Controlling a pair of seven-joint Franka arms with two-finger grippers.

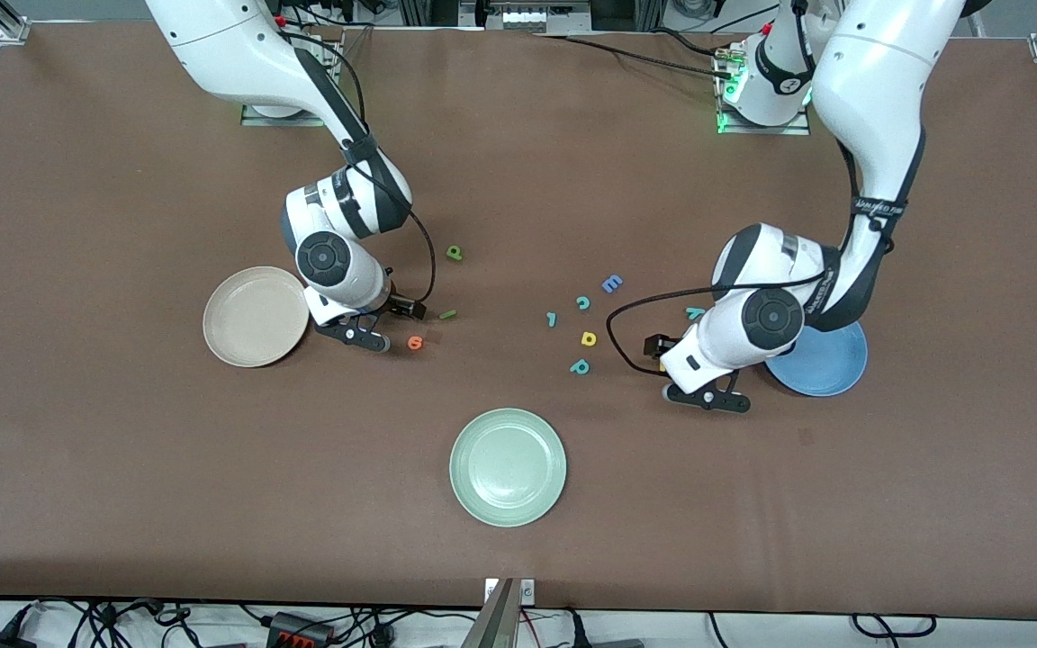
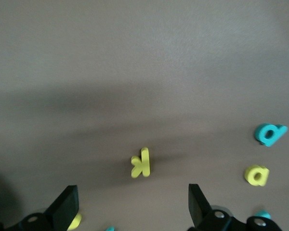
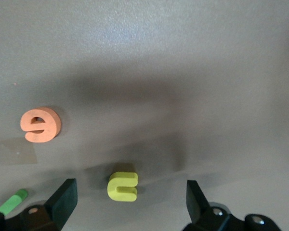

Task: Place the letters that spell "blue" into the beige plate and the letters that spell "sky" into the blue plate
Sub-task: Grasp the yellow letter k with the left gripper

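My right gripper [image 3: 131, 190] hangs open, low over the table beside the beige plate [image 1: 256, 316]. The yellow u [image 3: 123, 186] lies between its fingers, untouched. The orange e [image 3: 40, 124] and the thin green l [image 3: 12, 202] lie close by; the olive b [image 1: 454, 254] sits nearer the robots' bases. My left gripper [image 2: 132, 197] is open over the table beside the blue plate [image 1: 829, 362], which the arm partly hides. The yellow k [image 2: 141, 162] lies just ahead of its fingers. A yellow piece [image 2: 74, 221] peeks out by one finger. The teal y [image 1: 694, 312] lies by the left arm.
A pale green plate [image 1: 508, 466] sits near the front camera, mid-table. Between the arms lie a blue m [image 1: 611, 283], a teal c [image 1: 582, 302], another small teal letter [image 1: 552, 319], a yellow a [image 1: 588, 338] and a teal p [image 1: 580, 366].
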